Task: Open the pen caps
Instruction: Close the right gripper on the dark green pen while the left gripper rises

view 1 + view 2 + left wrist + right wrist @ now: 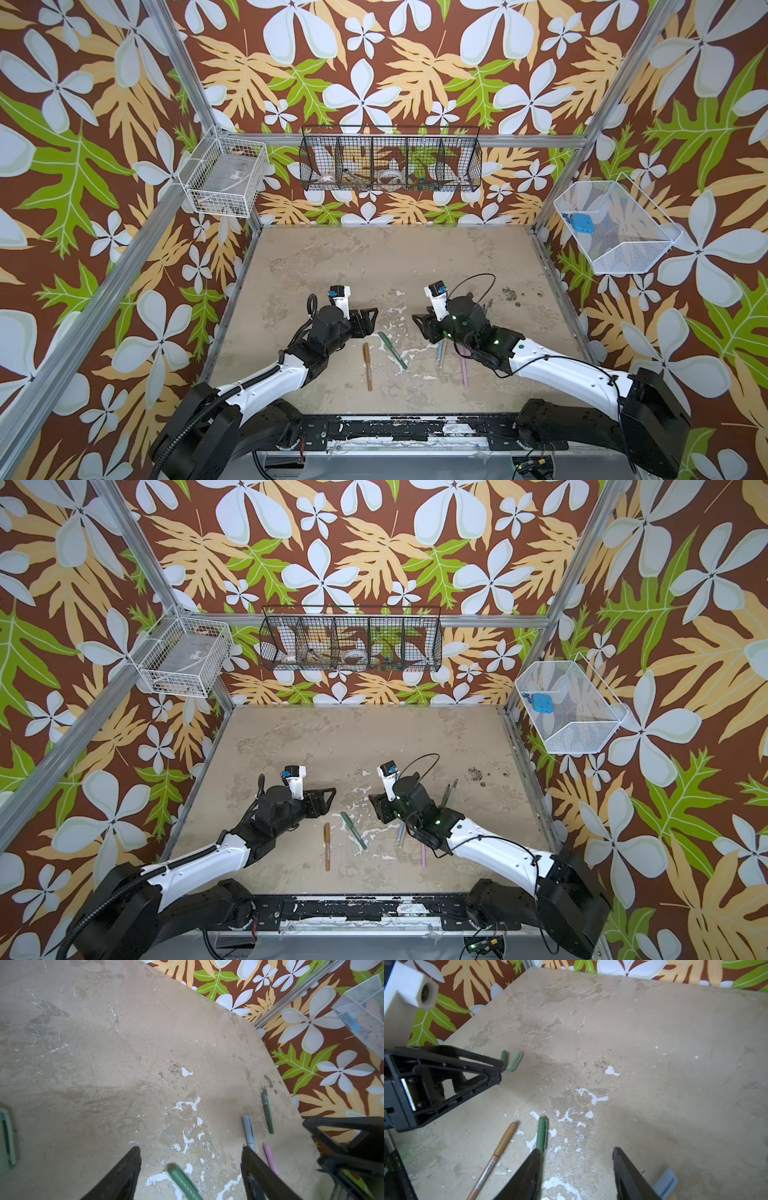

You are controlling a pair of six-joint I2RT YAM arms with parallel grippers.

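Top view: capped mid-green plastic pen (pixel 392 350) lies eleven-to-five o'clock.
Its cap (pixel 383 337) sits nearer my left gripper (pixel 371 318) than right gripper (pixel 417 322); both wide, empty.

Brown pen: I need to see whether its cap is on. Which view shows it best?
The right wrist view: the brown pen lies close, its darker cap end meeting the paler barrel. Both top views show the pen whole but small. The left wrist view misses it.

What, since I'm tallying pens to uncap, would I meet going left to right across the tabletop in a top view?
Slim brown pen → mid-green plastic pen → light blue pen → pink pen → dark green pen beside the right arm.
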